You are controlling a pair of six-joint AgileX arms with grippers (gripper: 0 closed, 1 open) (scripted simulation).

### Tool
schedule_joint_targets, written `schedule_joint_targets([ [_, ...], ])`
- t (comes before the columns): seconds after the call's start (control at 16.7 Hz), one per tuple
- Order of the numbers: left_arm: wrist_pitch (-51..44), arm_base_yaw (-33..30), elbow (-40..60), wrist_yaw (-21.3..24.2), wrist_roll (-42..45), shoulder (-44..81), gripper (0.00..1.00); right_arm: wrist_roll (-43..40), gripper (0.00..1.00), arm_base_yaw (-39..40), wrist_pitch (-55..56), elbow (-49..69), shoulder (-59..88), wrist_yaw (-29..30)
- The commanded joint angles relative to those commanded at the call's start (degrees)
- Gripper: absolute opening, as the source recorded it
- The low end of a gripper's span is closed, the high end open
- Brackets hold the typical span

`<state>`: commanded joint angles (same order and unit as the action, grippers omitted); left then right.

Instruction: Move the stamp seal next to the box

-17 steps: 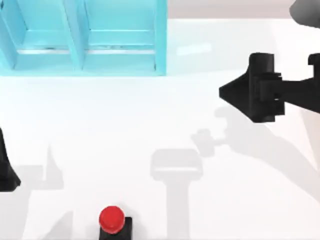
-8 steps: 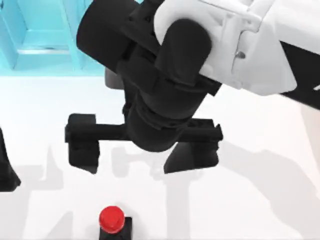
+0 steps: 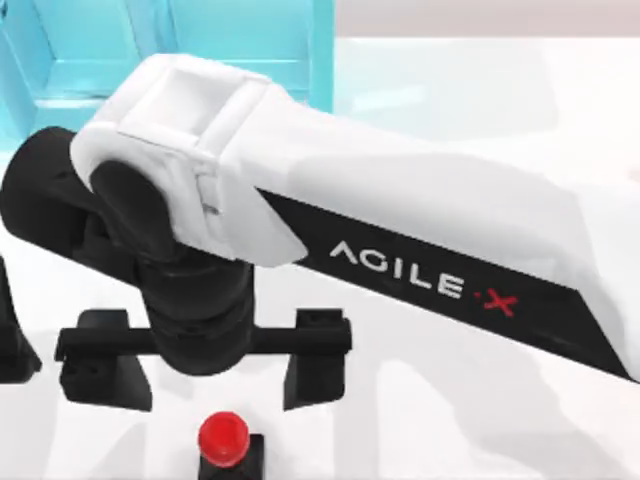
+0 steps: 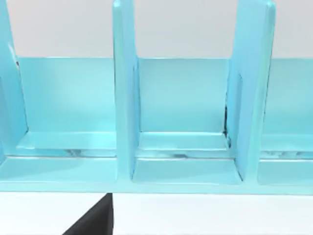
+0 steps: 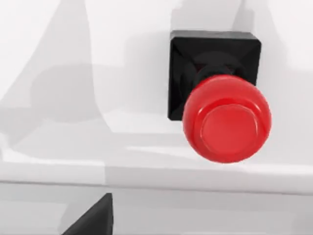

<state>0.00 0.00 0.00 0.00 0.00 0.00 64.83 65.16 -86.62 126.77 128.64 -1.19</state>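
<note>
While right hand (image 3: 205, 375) hovers spread, stamp seal (image 3: 225, 442): glossy round knob, square base.

A plain white table (image 3: 480, 90) filled the scene, its glossy surface carrying soft grey shadows toward five o'clock and along the near edge. At about eleven o'clock in the top view stood a light-blue shelf unit (image 3: 250, 40), its upright dividers forming open compartments with pale ledges inside. Behind it, in the left wrist view, a bare off-white wall (image 4: 186, 27) showed between the dividers. The light was even and diffuse.
</note>
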Motion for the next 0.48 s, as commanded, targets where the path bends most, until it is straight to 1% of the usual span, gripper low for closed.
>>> schedule_joint_targets([
  [0.18, 0.00, 0.00, 0.00, 0.00, 0.00, 0.00, 1.00, 1.74, 1.00, 0.36, -1.08, 2.06, 2.42, 1.27],
  [0.48, 0.00, 0.00, 0.00, 0.00, 0.00, 0.00, 1.00, 1.90, 1.00, 0.39, -1.17, 2.27, 2.62, 1.40],
])
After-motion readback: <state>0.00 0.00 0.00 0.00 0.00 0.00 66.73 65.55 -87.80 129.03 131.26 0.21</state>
